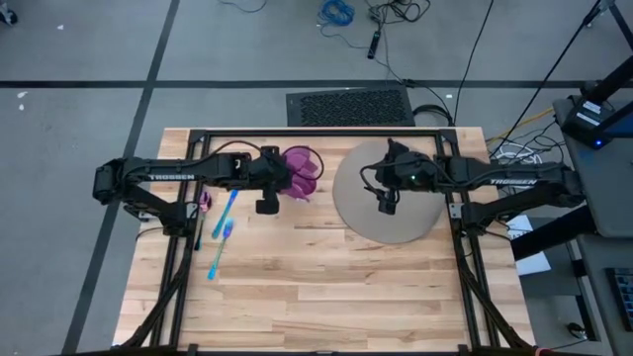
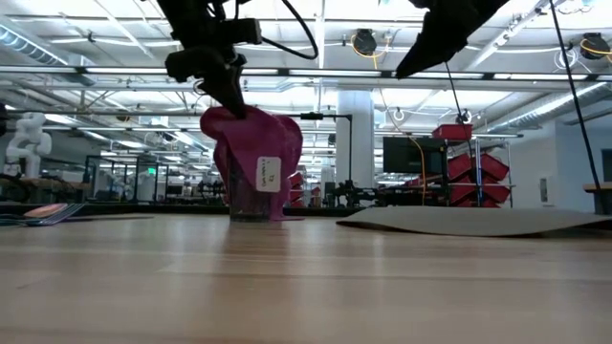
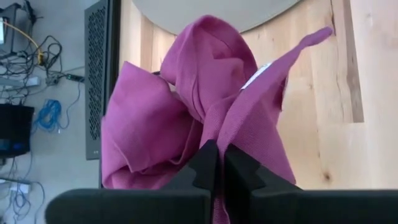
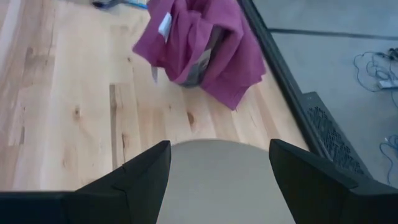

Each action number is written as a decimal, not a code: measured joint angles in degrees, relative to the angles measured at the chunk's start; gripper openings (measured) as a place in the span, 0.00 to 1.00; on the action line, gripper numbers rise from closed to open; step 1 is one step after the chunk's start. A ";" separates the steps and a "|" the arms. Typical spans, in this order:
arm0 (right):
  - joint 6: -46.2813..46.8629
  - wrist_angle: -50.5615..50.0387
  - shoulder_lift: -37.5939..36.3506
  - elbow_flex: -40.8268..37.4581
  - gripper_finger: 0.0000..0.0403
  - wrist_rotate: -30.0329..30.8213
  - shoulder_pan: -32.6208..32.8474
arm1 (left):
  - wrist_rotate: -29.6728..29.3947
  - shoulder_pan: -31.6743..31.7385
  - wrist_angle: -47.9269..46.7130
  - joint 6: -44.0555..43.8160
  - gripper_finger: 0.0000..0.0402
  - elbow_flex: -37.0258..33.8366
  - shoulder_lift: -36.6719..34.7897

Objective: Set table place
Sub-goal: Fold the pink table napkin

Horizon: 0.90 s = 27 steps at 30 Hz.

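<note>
A: High view, what's there?

B: On the light-wood table point(image 1: 326, 287), the left gripper point(image 1: 282, 178) sits at upper centre-left of the frame against the purple napkin point(image 1: 305, 170). The right gripper point(image 1: 386, 202) hangs over the round grey-tan mat point(image 1: 415, 222), right of centre. Blue and pink cutlery point(image 1: 225, 229) lies at left, below the left arm.

A: The low view?

B: Left of centre, the napkin point(image 2: 253, 158) is draped over a clear glass point(image 2: 251, 205) standing on the table point(image 2: 306, 287), with the left gripper point(image 2: 229, 96) nipping the cloth's top. The mat's point(image 2: 478, 222) edge lies flat at right.

A: Left wrist view?

B: At bottom centre, the left gripper point(image 3: 219, 168) has its fingers point(image 3: 202, 165) pressed together, pinching a fold of napkin point(image 3: 161, 118). The mat point(image 3: 217, 12) shows at the top.

A: Right wrist view?

B: The right gripper point(image 4: 219, 168) is spread wide over the mat point(image 4: 217, 180) at the bottom, holding nothing. The napkin point(image 4: 205, 31) and glass point(image 4: 202, 65) sit at top centre.
</note>
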 joint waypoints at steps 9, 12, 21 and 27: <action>0.29 4.86 0.00 -7.96 0.65 -0.01 0.00 | -0.31 0.00 1.34 0.32 0.00 0.00 0.00; 1.38 4.84 0.02 -10.26 0.65 -0.03 0.00 | -0.31 0.00 1.30 0.28 0.00 0.00 0.00; 6.28 0.52 0.00 -16.28 0.65 -4.36 0.75 | 0.09 0.00 0.66 -0.32 0.00 0.00 0.00; 8.50 -5.03 0.00 -18.51 0.65 -7.47 4.99 | 0.15 -0.20 0.77 -1.16 0.02 0.00 0.00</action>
